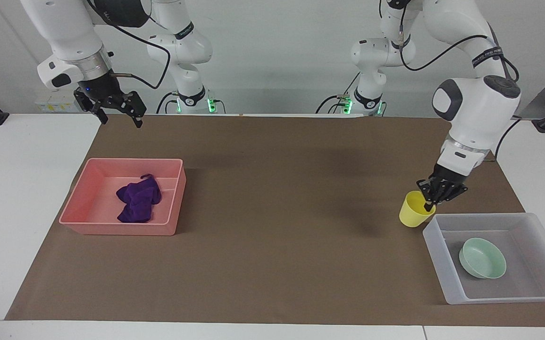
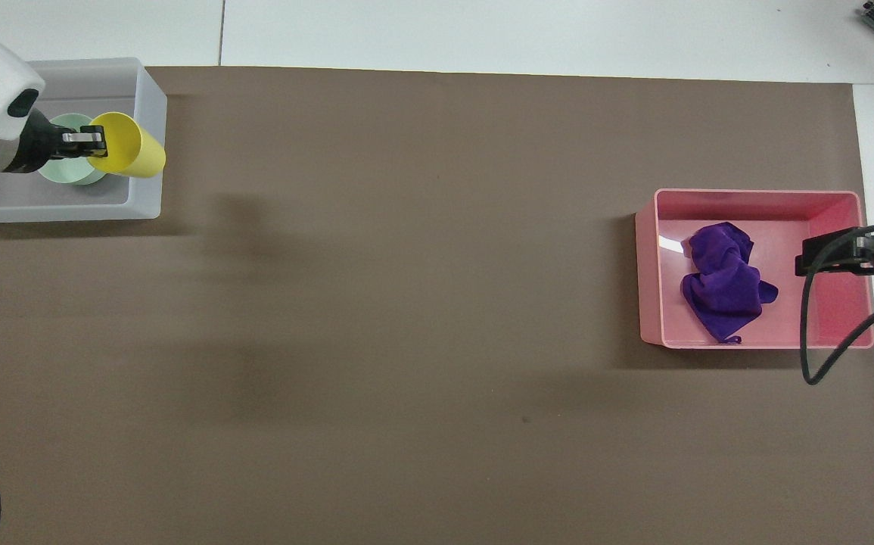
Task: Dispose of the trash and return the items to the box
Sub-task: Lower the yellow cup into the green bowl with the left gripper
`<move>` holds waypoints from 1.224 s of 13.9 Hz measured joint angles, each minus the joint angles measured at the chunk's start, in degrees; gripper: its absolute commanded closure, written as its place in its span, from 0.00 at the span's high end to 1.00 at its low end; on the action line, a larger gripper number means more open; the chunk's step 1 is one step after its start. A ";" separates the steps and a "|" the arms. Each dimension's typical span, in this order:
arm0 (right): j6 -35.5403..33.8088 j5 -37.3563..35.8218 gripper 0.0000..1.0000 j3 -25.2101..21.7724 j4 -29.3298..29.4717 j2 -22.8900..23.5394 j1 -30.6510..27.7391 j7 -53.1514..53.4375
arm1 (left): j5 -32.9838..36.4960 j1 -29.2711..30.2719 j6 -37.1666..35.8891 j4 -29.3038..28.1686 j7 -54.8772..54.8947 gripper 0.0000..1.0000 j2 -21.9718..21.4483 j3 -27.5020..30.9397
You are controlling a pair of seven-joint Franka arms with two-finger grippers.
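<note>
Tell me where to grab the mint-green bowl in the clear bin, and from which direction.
Grip the mint-green bowl by its rim, coming straight down from above, probably with one finger inside and one outside. It sits upright and open-topped on the floor of the translucent bin, whose walls block a sideways approach. The left gripper already holds the yellow cup by the rim this way.
</note>
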 measured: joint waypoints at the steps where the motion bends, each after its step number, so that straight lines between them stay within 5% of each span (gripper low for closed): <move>1: 0.00 0.00 1.00 0.00 0.05 0.00 0.00 0.00 | 0.00 1.31 -1.34 2.09 0.81 0.00 1.09 0.03; 8: -0.23 0.00 1.00 -0.17 0.33 -1.46 -0.17 -0.07 | 0.00 8.45 -4.77 18.26 2.84 0.00 12.64 -0.95; 17: -0.41 0.09 1.00 -0.21 -0.06 -1.40 -0.26 -0.38 | -0.55 12.20 -1.28 19.58 7.80 0.00 19.34 -1.33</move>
